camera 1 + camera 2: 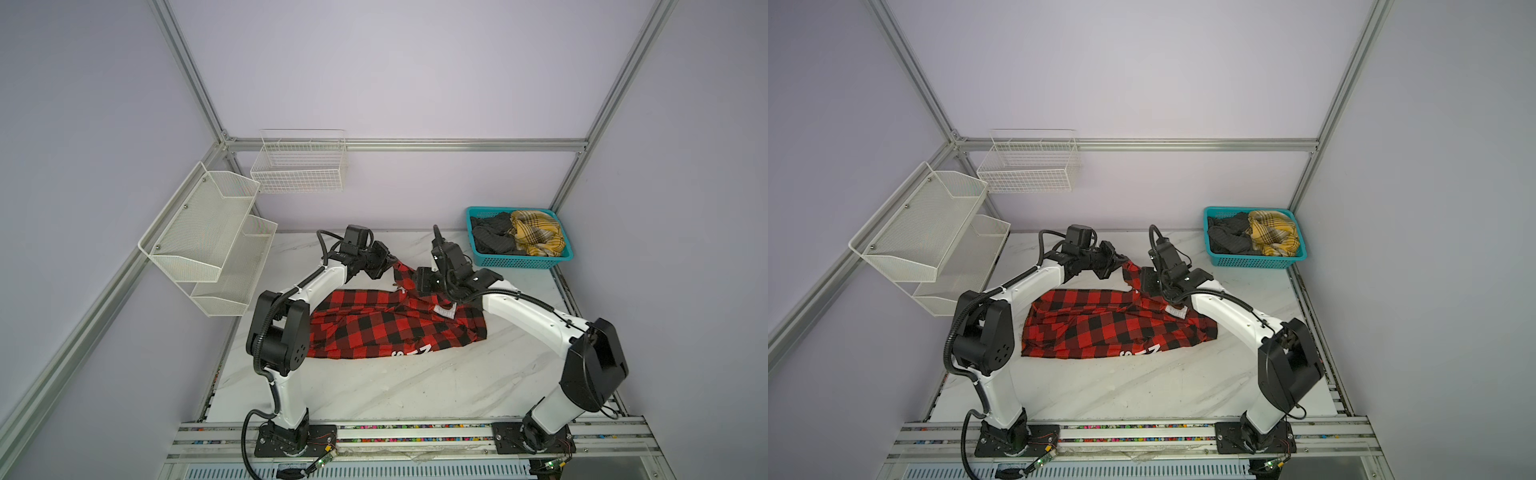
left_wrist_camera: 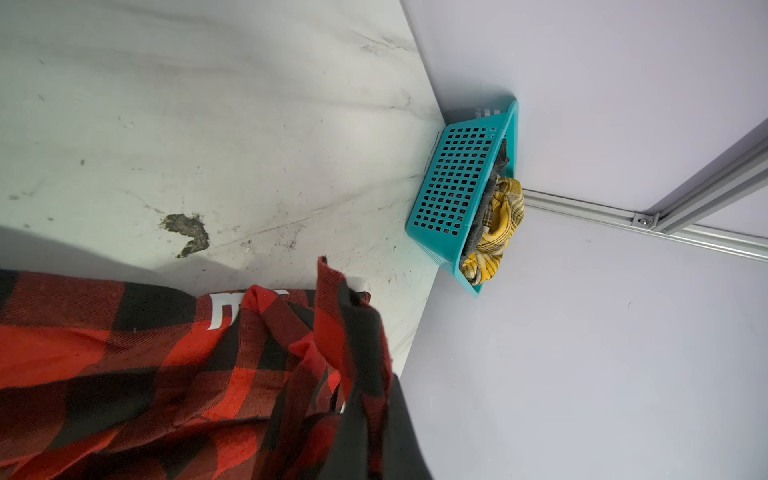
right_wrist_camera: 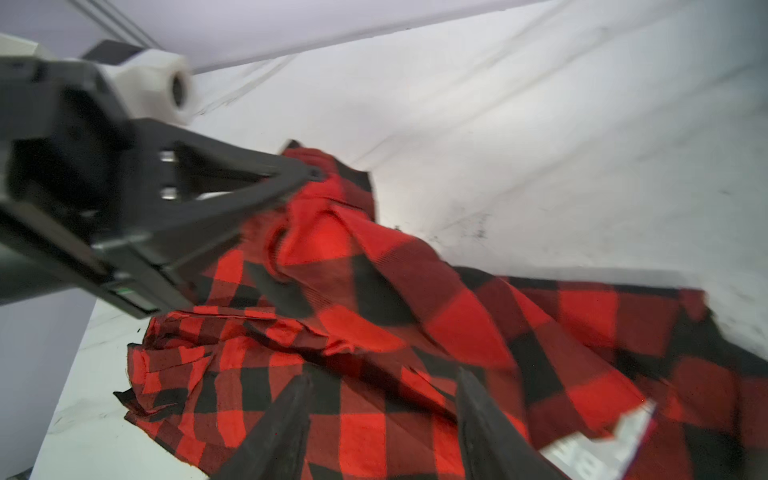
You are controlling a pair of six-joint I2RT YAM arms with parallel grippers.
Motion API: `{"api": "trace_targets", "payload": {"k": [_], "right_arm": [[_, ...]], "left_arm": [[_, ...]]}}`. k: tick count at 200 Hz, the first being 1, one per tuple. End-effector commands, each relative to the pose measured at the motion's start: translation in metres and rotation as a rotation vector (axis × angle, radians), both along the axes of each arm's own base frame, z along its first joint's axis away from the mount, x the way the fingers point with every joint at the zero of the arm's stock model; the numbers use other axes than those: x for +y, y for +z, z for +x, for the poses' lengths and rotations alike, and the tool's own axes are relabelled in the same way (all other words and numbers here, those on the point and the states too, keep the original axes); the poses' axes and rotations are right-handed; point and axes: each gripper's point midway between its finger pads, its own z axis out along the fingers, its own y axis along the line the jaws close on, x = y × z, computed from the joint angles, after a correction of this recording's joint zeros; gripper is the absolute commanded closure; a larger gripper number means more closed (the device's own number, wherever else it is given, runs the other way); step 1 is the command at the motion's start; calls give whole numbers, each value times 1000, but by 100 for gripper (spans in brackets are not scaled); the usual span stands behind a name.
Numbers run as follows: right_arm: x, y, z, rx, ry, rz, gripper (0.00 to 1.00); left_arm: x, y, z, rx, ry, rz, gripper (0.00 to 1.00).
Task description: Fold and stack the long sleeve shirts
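Pinching a raised corner of the red-and-black check shirt, the left end effector sits just above the middle of both top views, closed on the cloth. The right wrist view shows this plainly: its dark tips meet on a peak of red fabric in the upper left of the frame, and the cloth falls away from them in a slack ridge.

Just right of it in both top views is the right end effector, high over the shirt's upper edge. In the right wrist view its two fingers stand apart at the bottom of the frame, open, with check cloth lying behind the gap and nothing clamped between them.

Most of the shirt lies rumpled and partly folded on the white marble bench, in the centre of both top views between the two arms. White block letters show along its lower edge and a grey label near its upper right.

A teal basket stands in the bench's right rear corner, well apart from the check shirt, holding the dark grey shirt and the yellow plaid shirt, both bunched up. On the walls at left hang a white mesh shelf and a wire basket.
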Motion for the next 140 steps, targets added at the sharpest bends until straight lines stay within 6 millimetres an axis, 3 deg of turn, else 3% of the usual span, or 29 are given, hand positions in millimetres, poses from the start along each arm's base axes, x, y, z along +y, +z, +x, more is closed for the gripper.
{"api": "trace_targets", "payload": {"k": [1,32,64,112,132,134,140], "right_arm": [[-62,-26,-7,162,-214,57,40],[-96,-62,-14,316,-302,84,42],[-120,-93,-8,409,-367,52,51],[-109,-127,-4,530,-319,64,52],[-108,-139,-6,568,-319,63,52],[-108,-140,-7,572,-318,64,52],[-106,-143,-8,579,-307,70,52]], "left_arm": [[15,101,1,-315,10,81,100],[27,118,-15,-396,15,131,100],[41,138,-33,-498,45,158,100],[46,148,-49,-545,51,146,100],[50,141,-50,-539,68,160,100],[52,152,-56,-564,72,152,100],[53,156,-59,-574,73,149,100]]}}
